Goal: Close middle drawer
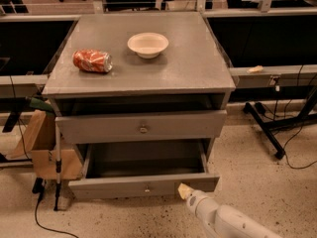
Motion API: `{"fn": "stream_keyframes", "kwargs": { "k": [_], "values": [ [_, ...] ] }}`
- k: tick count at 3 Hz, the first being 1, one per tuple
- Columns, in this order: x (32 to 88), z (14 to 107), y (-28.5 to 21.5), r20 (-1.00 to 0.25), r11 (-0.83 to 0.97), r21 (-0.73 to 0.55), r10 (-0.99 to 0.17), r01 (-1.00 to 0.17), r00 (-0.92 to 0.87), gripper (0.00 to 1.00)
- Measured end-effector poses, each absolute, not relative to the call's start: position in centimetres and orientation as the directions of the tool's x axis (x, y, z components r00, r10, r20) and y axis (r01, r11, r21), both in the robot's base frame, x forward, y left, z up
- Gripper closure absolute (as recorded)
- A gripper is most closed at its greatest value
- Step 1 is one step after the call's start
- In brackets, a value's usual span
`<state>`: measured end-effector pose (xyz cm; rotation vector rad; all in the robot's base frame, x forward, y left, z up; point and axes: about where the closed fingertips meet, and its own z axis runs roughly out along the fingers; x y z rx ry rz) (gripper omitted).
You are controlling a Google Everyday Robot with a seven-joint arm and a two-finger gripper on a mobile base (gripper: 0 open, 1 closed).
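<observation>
The middle drawer (pixel 143 185) is pulled far out of the grey cabinet (pixel 188 68). It is a deep grey box with a low front panel and a small round knob (pixel 147 188) at centre. Above it, a taller drawer front with a bigger brass knob (pixel 143 129) stands slightly out. My gripper (pixel 184 190) is at the end of the white arm that comes in from the bottom right. Its pale tip is against the middle drawer's front panel, to the right of the knob.
A crushed red can (pixel 92 61) lies on its side and a white bowl (pixel 148 44) stands on the cabinet top. A cardboard box (pixel 42 145) and a thin pole stand at the cabinet's left. A black table leg (pixel 265 128) and cables lie on the floor at right.
</observation>
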<state>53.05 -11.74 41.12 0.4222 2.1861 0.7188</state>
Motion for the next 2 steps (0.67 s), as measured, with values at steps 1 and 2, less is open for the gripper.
{"fn": "stream_keyframes", "kwargs": {
  "k": [1,2],
  "values": [
    [53.23,41.15,-11.75,-0.581,0.783,0.618,0.511,0.066,-0.633,1.00],
    [53.41,41.21,-11.67,-0.584,0.782,0.619,0.515,0.065,-0.628,1.00]
  ]
}}
